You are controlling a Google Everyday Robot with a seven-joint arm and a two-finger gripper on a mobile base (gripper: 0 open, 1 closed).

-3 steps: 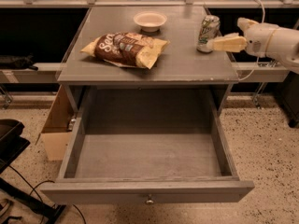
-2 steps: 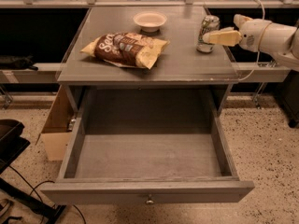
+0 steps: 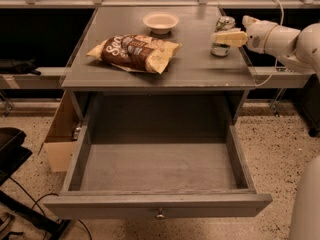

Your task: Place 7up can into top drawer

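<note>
1. Grey worktop [image 3: 200, 69] bearing 7up can [image 3: 223, 25], upright near right edge
2. Gripper [image 3: 221, 36] at can; not yet closed on it
3. Top drawer [image 3: 160, 204] open, can not yet inside; lift and placing left

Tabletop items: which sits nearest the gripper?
The 7up can, far right, with the gripper right at it; the white bowl and chip bag lie well to its left.

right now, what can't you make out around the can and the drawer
All in the camera view:
- 7up can: its middle is hidden behind the gripper, at the back right of the table; whether they touch is unclear.
- cardboard box: mostly hidden by the top drawer and the table.
- arm: cut off by the right edge.
</note>
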